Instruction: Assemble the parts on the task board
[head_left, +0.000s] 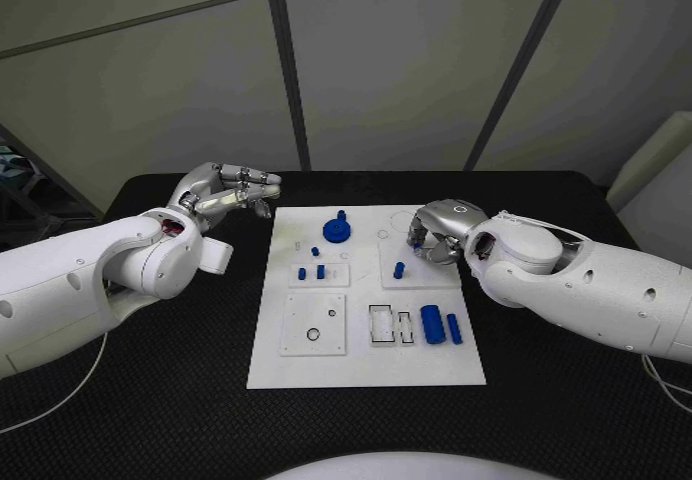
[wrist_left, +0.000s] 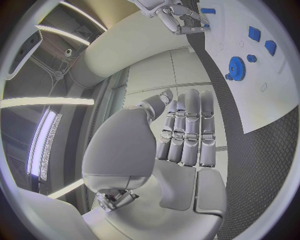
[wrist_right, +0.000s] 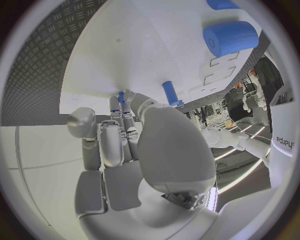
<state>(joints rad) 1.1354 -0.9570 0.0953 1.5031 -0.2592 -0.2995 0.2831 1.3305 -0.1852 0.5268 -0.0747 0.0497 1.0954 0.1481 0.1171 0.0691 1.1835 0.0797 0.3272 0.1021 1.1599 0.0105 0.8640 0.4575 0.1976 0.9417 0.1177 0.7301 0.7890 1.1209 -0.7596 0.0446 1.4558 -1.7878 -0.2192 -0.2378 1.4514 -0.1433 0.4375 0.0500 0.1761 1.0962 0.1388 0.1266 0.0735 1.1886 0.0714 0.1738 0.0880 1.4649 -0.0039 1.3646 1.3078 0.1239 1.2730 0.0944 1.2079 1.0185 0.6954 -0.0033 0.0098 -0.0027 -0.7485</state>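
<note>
Writing: I read no brand or label on the task board (head_left: 289, 370) or its parts.
Surface: black, with a raised tread pattern; the white board lies flat in its middle, between my two arms.
Room: pale wall panels with dark seams stand behind the surface.
Parts: a blue gear (head_left: 336, 230) stands near the board's far edge; small blue pegs (head_left: 319, 270) stand in the left middle plate; two blue cylinders (head_left: 441, 327) lie side by side at the board's right, by a rectangular slot.
My left robot hand (head_left: 231, 193): off the board's far left corner, above the black surface, fingers together and nearly straight, grasping nothing.
My right robot hand (head_left: 437, 232): over the board's far right part, fingertips pinching a small blue peg (wrist_right: 121, 96); another blue peg (head_left: 400, 268) stands just beside it.
</note>
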